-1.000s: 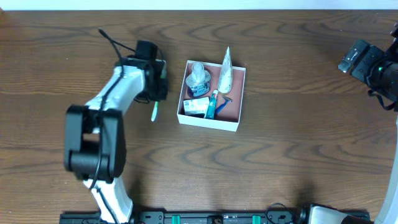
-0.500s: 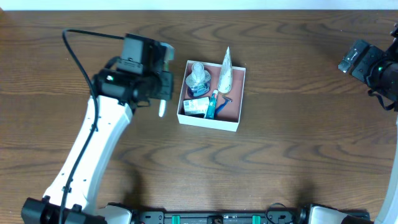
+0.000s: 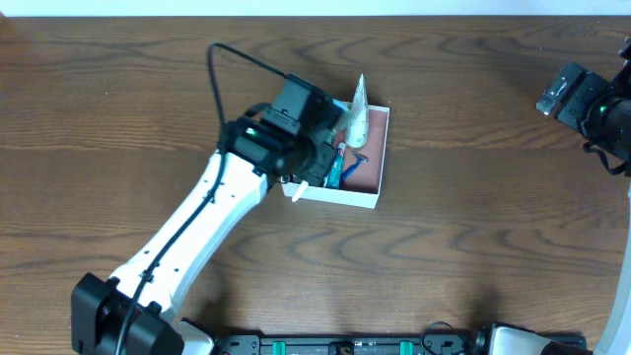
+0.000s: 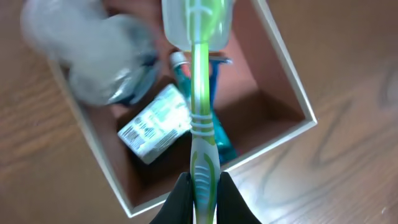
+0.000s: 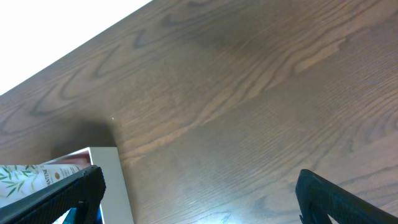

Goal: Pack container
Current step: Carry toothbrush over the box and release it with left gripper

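Note:
The container (image 3: 367, 189) is a shallow square box with white walls and a reddish-brown inside, at the table's middle; it also shows in the left wrist view (image 4: 292, 99) and the right wrist view (image 5: 115, 180). It holds a clear bottle (image 4: 99, 56), a small green-and-white carton (image 4: 152, 124), a teal tube (image 4: 221, 140) and a white cone-shaped tube (image 3: 357, 108). My left gripper (image 4: 203, 193) is shut on a green-and-white toothbrush (image 4: 202, 93), held above the box's near-left part. My right gripper (image 5: 199, 193) is open and empty, far off at the right.
The brown wooden table (image 3: 473, 247) surrounds the box on all sides. My right arm (image 3: 592, 104) hangs at the far right edge.
My left gripper has lifted the toothbrush from the table left of the box and carried it right, over the box. The right arm has not moved.

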Available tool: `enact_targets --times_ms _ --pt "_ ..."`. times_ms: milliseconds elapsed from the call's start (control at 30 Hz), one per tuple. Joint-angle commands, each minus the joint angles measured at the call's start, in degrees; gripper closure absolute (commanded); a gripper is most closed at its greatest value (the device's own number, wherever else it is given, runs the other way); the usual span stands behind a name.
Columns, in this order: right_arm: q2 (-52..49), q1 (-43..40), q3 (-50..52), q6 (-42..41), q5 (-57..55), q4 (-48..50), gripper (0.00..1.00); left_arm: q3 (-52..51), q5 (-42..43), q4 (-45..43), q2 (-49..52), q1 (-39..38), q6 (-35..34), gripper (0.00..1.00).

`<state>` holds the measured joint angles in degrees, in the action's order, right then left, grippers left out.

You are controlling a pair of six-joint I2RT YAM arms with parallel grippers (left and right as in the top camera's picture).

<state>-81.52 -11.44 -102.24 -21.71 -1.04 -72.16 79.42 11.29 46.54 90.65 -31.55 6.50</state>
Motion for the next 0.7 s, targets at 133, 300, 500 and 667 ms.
enact_targets --times_ms 133,300,500,667 --pt "0.1 -0.4 -0.1 -0.5 0.0 -0.1 0.01 0.1 0.3 2.7 -0.3 -3.8 21.8 0.94" --pt "0.1 -0.4 -0.1 -0.5 0.0 -0.1 0.01 -0.5 0.3 1.7 0.1 -4.0 35.5 0.94" --pt "0.1 -0.4 -0.1 -0.5 0.0 -0.1 0.01 -0.5 0.3 -4.5 3.4 -4.0 37.2 0.94" --pt "0.1 -0.4 -0.1 -0.5 0.0 -0.1 0.01 -0.5 -0.2 -7.0 9.0 -4.0 37.2 0.84"
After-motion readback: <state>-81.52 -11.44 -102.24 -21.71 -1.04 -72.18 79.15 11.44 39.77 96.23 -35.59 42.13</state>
